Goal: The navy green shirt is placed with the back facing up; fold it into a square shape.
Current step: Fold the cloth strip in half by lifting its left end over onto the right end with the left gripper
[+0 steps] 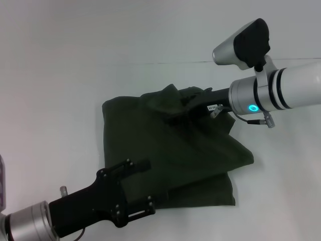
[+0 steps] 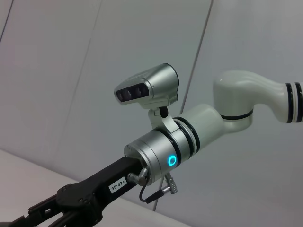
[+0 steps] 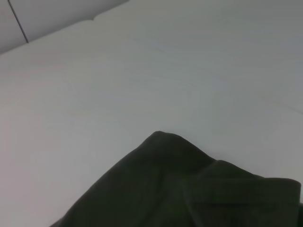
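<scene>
White arms with black bands, silver wrist cuffs, cyan ring light, black claws, silver-black wrist camera

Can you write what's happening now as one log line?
shirt: partly folded, bunched | right tool: on far edge | left tool: at near edge | table

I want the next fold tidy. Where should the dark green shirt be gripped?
Probably the loose flap corner of the dark green shirt on the robot's right, approached from that side: it juts past the layer beneath, giving a free edge to pinch.
</scene>
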Controlling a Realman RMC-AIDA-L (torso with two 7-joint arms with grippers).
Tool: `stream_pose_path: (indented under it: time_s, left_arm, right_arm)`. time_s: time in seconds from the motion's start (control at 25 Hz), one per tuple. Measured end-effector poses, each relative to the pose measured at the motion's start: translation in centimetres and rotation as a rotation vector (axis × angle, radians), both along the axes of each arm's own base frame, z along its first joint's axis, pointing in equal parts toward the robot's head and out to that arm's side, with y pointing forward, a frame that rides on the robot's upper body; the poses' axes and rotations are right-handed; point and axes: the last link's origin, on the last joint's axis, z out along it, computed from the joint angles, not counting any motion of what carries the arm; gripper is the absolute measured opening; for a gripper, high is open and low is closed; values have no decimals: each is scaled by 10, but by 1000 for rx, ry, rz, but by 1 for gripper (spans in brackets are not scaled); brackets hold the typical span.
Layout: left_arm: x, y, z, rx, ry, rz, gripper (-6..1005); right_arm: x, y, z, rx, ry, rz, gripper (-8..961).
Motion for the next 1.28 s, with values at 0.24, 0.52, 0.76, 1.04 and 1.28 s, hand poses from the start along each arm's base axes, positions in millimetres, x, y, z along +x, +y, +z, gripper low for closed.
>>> stream_pose_path:
  time_s: [0.24, 0.52, 0.76, 1.04, 1.28]
  left_arm:
    - [0, 2, -1, -2, 7, 8, 783]
    - [1, 5, -2, -17, 6, 24, 782]
    - [0, 5, -2, -17, 8, 28, 782]
    - [-1, 5, -4, -16, 13, 37, 782]
    - [-2, 4, -4, -17, 13, 41, 783]
  right_arm:
    - [-2, 1, -6, 9, -42, 7, 807]
    - [0, 4, -9, 34, -74, 7, 769]
    - [-2, 5, -6, 47, -63, 11, 527]
    - [-3, 6, -5, 58, -44, 8, 157]
    - [-3, 6, -2, 72, -17, 0, 52]
